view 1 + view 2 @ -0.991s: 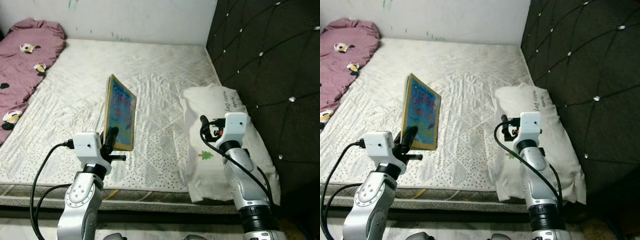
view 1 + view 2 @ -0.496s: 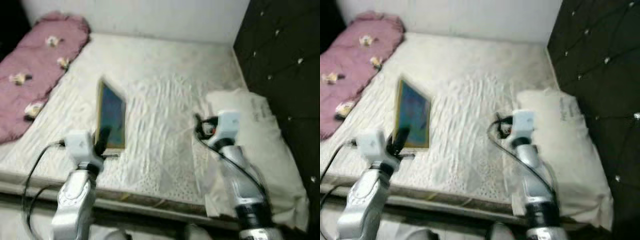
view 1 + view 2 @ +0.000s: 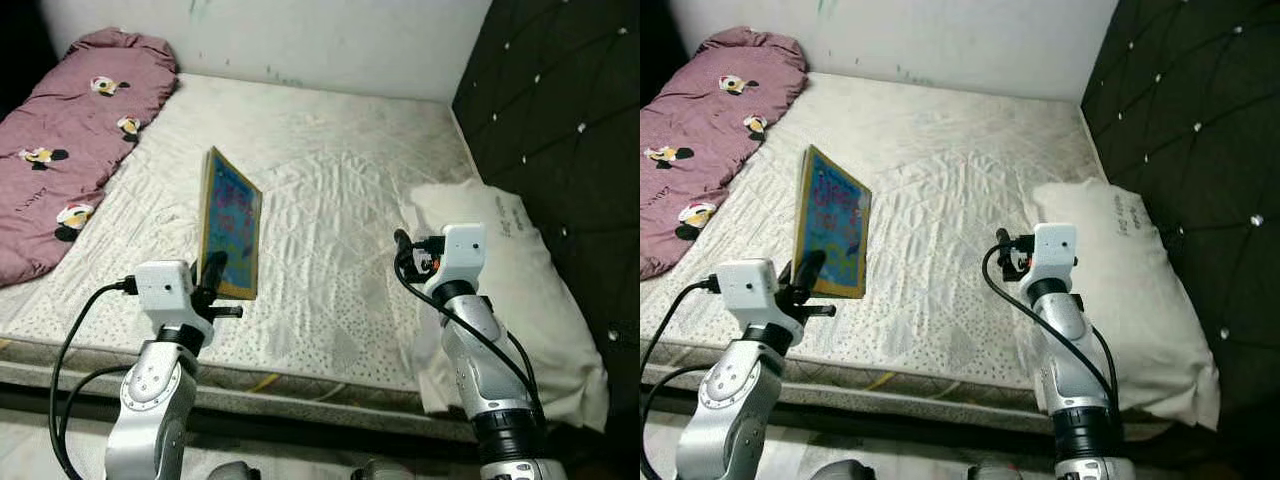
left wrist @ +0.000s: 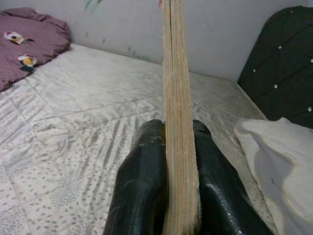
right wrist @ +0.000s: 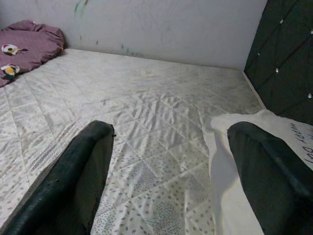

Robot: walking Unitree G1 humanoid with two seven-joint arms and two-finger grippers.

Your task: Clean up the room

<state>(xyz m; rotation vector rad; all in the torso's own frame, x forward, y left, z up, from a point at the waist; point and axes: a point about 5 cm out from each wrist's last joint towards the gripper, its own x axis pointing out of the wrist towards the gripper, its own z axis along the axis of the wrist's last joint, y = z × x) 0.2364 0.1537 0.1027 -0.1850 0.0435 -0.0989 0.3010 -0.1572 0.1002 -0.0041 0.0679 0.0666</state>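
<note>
Left eye view: left gripper (image 3: 212, 272) clamps a book (image 3: 230, 222) upright over the white mattress (image 3: 330, 190); right gripper (image 5: 166, 161) gapes.

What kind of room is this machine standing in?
Most likely a bedroom: a bare quilted mattress, a white pillow beside a dark tufted headboard, and a pink bedcover bunched along one side.

The white pillow (image 3: 520, 290), lying beside the dark headboard (image 3: 560, 110), carries a line of dark handwritten-style lettering near its headboard end, too small to read. The colourful book cover (image 3: 230, 225) shows lettering that cannot be read either.
</note>
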